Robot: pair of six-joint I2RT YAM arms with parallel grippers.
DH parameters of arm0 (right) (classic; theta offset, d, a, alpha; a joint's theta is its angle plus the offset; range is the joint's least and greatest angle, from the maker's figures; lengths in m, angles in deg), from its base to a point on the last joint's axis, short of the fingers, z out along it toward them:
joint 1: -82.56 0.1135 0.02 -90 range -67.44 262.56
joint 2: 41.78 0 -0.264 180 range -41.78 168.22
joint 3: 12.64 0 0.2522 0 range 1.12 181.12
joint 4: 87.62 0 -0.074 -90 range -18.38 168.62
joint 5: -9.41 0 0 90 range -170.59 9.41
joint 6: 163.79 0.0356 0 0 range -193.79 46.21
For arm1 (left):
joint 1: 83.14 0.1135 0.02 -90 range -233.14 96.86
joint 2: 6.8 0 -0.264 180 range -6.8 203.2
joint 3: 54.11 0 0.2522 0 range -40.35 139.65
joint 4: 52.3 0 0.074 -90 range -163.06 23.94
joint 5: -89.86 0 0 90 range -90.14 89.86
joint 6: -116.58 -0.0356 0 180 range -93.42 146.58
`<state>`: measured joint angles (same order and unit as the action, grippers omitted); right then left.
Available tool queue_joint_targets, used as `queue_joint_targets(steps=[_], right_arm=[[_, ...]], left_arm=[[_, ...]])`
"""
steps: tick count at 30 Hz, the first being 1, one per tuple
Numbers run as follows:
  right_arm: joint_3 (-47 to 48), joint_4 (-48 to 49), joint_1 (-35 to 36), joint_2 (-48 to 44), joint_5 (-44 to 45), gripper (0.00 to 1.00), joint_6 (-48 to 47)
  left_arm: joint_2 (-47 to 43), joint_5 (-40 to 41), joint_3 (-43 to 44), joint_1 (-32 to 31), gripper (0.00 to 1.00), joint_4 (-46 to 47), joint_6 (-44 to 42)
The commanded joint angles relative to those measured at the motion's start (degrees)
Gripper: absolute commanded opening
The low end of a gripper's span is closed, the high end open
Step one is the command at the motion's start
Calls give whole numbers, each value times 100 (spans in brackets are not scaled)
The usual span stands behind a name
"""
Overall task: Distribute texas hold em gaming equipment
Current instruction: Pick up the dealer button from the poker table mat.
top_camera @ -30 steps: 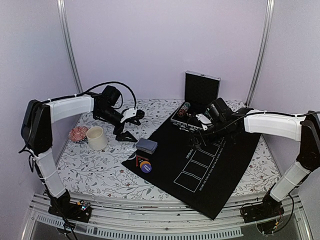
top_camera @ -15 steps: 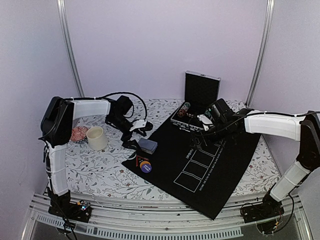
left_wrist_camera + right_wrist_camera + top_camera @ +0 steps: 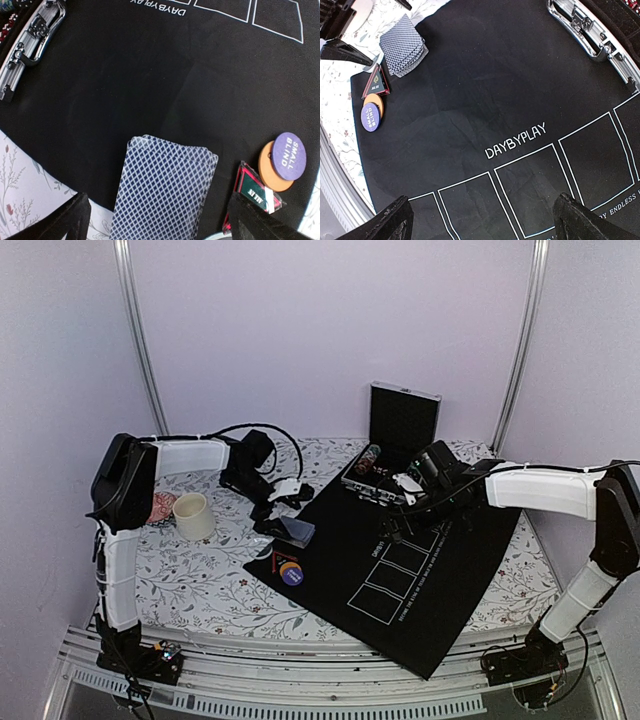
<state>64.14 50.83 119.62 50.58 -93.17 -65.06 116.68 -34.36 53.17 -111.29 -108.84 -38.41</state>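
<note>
Overhead view: left gripper (image 3: 281, 512) is hanging wide open, low over the grey-blue-backed deck of playing cards (image 3: 296, 531), which is lying at the left corner of the black felt mat (image 3: 420, 590) on the floral-print table (image 3: 190, 580). Flat purple-blue and orange button discs (image 3: 291, 573) are sitting just nearer the arm bases, on the same mat edge. Cream cup (image 3: 193, 516) is standing well to the left. Right gripper (image 3: 412, 528) is also spreading open, empty, above the mat in front of the open silver-edged case (image 3: 400, 420), where striped poker chips (image 3: 368, 458) are showing. Left wrist view: black fingers (image 3: 65, 222) are flanking the deck (image 3: 162, 187) without touching it; one deck corner is overhanging the mat onto the floral cloth. Purple-blue "SMALL BLIND" disc (image 3: 289, 156) is overlapping the orange disc (image 3: 270, 175), beside a red-bordered black "ALL IN" marker (image 3: 254, 192). Right wrist view: fingers (image 3: 395, 220) are gaping over white card outlines and the "DAYBYPLAY" lettering (image 3: 517, 140); deck, marker and discs are lying far left, case latch (image 3: 587, 30) top right.
</note>
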Motion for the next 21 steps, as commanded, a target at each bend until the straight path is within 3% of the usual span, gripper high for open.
queue_joint_targets(steps=[1, 21], right_arm=[[-22, 49, -32, 70, -62, 99, -56], [579, -349, -414, 37, 520, 99, -306]], left_arm=[[168, 21, 169, -17, 98, -204, -47], [-723, -82, -501, -7, 98, -7, 103]])
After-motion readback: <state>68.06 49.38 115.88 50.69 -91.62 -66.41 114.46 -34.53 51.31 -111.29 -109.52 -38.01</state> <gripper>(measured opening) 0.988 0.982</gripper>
